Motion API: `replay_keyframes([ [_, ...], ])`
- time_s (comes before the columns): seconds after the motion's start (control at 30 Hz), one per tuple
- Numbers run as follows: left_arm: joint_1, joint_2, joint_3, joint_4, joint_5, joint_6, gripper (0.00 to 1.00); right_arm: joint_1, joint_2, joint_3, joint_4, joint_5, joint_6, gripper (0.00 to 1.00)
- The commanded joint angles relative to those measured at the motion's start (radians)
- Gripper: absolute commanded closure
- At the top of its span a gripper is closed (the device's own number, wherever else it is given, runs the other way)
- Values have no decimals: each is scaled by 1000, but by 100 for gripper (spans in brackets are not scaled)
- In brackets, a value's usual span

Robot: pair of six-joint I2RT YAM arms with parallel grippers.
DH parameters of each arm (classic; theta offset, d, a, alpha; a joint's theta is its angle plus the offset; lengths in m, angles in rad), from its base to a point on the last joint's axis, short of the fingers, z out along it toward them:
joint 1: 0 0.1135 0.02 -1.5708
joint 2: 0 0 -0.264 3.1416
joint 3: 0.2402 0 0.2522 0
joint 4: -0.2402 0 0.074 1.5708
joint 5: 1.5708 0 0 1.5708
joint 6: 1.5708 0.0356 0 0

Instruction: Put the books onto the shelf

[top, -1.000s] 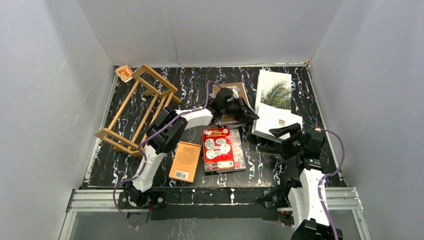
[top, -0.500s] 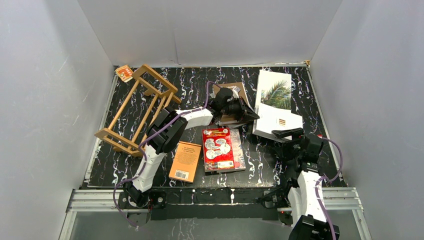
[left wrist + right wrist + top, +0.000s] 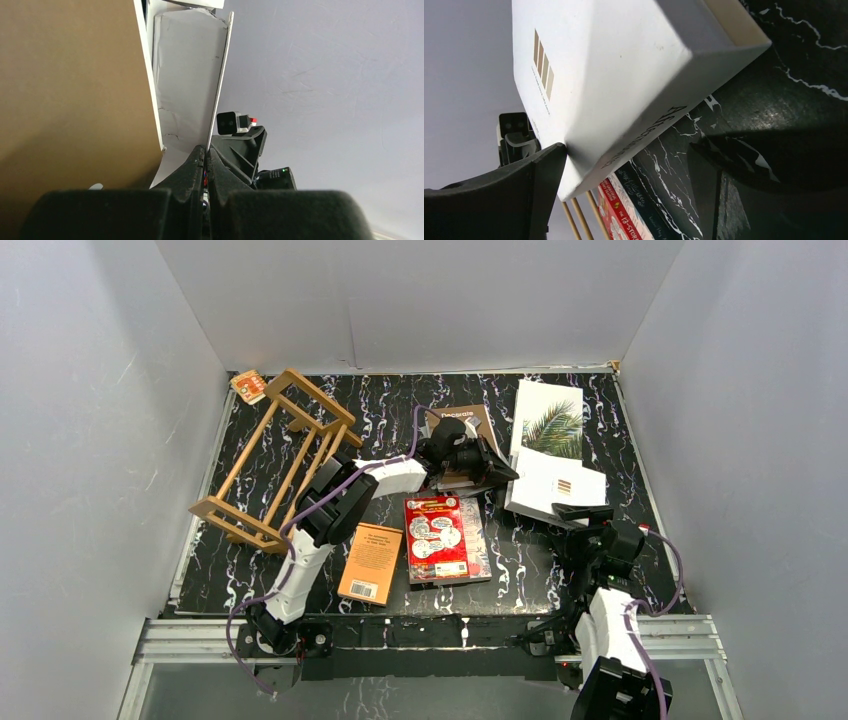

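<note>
Books lie scattered on the surface (image 3: 385,405). The brown book (image 3: 468,423) is mid-back, the palm-leaf book (image 3: 549,422) and white book (image 3: 556,478) are to the right, and the red book (image 3: 437,537) and orange paperback (image 3: 371,562) are near the bases. None is on the shelf (image 3: 278,455), which sits askew at back left.

The left tool (image 3: 205,156) is closed together on a thin white leaf. It is apparently of the white book, though the wrist view is too close to be sure. The right tool (image 3: 575,523) stands apart and empty, just beside the white book's near corner.

Judgement: a single leaf is a poor hold, so the tool should regrip across the full block before lifting. The route to the shelf is open over bare surface. The side walls crowd both the shelf and the right-hand books.
</note>
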Motion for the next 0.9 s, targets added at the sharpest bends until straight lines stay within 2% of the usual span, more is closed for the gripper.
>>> replay_keyframes([
  [0.0,5,-6,20,15,39,-26,100,-5,-17,7,76,37,26,1],
  [0.17,5,-17,-6,39,38,-45,100,-5,-4,-25,158,60,42,1],
  [0.4,5,-35,-43,59,42,-60,100,-5,22,-112,358,110,113,2],
  [0.5,5,-40,-52,50,44,-60,100,-5,42,-129,449,122,131,8],
  [0.63,5,-51,-82,64,44,-66,100,-5,45,-129,535,128,142,23],
  [0.73,5,-54,-92,69,48,-67,100,-5,36,-101,507,123,129,30],
  [0.87,4,-51,-88,64,54,-61,100,-5,53,-36,421,116,79,31],
])
